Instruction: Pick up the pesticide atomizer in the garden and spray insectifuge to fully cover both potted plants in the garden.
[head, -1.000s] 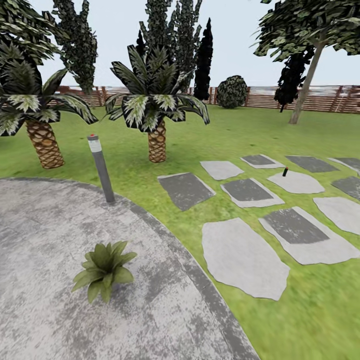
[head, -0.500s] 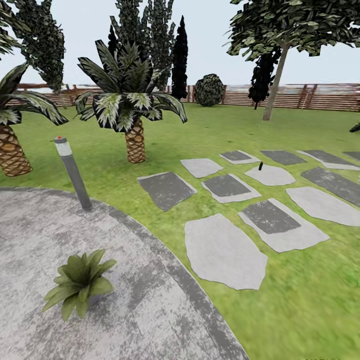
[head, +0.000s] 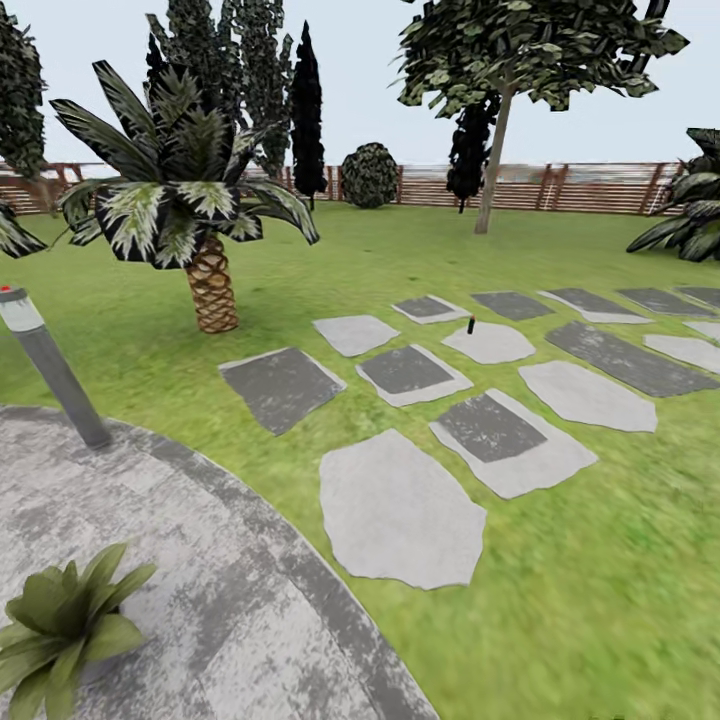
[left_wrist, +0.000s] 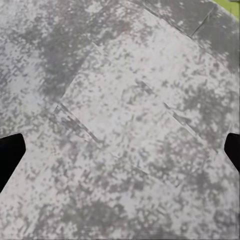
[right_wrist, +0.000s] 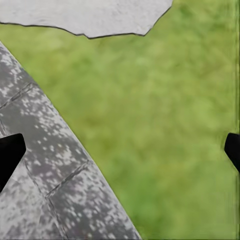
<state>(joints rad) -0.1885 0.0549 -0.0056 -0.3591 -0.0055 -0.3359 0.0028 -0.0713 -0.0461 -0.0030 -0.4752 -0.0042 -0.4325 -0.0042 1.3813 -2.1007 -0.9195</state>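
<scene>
Left tool (left_wrist: 120, 150) points down at the stone patio (left_wrist: 120, 100), fingers spread wide, empty. Right tool (right_wrist: 120, 150) points down over the patio edge and lawn (right_wrist: 165, 125), likewise spread and empty.

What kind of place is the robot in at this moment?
It appears to be a fenced garden or backyard. A green lawn carries grey stepping slabs, a round stone patio lies near the camera, a palm stands on the grass, and a brown slatted fence closes the far side.

Lawn (head: 600, 600) carries grey patio (head: 200, 560), stepping slabs (head: 400, 510), 1 potted plant (head: 60, 625).
</scene>
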